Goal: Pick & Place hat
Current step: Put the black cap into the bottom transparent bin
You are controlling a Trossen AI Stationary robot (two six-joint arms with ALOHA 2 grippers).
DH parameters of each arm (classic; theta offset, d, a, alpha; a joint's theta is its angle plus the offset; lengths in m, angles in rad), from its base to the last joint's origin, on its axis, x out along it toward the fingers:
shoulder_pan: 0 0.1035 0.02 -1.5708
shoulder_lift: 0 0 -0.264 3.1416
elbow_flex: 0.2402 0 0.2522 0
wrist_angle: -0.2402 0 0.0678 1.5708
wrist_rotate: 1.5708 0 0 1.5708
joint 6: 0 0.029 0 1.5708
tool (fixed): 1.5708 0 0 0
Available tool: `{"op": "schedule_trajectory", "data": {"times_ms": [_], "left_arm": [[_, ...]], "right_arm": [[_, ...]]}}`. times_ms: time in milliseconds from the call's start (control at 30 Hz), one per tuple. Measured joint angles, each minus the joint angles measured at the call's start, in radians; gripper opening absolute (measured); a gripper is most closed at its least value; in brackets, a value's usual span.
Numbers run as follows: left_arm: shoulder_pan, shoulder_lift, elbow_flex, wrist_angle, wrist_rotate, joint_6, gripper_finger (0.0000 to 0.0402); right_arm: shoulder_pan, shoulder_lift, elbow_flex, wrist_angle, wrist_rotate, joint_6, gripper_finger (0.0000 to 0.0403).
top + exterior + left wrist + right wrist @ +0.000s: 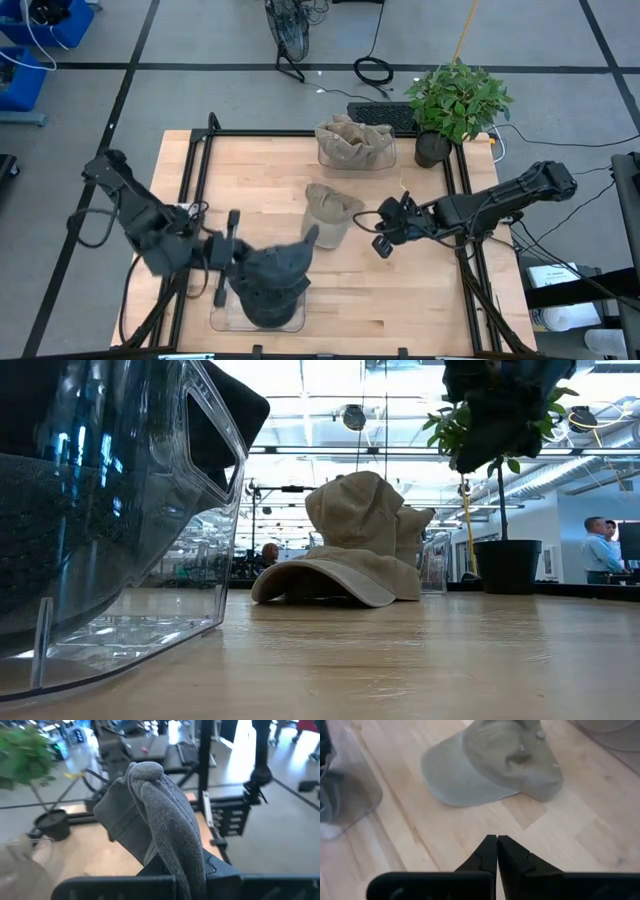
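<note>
Right tool (496, 851) pinched shut on nothing beside the tan cap (495, 762); left tool (228, 256) clamps the grey hat (165, 820), which may snag the bin (222, 318) rim.

A robotics laboratory or open-plan workshop. A butcher-block counter (400, 290) edged by a black metal frame (200, 160) stands on a grey floor (200, 90) marked with dark tape lines, with loose cables (374, 70) and a keyboard (385, 116) behind it. The low view shows exposed ceiling ducts (540, 470), rows of strip lights (320, 452) and people (598, 545) standing in the far background.
</note>
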Motion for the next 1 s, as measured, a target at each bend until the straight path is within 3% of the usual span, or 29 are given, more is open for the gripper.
{"op": "schedule_trajectory", "data": {"times_ms": [200,600,1000], "left_arm": [[-0.072,0.121,0.070,-0.024,-0.006,-0.054,0.0004],[-0.211,0.252,0.074,-0.147,-0.156,-0.381,0.0004],[-0.269,0.220,-0.167,-0.034,-0.175,-0.441,0.0005]], "right_arm": [[0.039,-0.007,0.000,0.002,-0.003,-0.039,0.0006],[0.062,-0.043,0.000,0.021,-0.001,-0.094,0.0001],[0.061,-0.043,0.000,0.163,-0.001,-0.122,0.0001]]}}
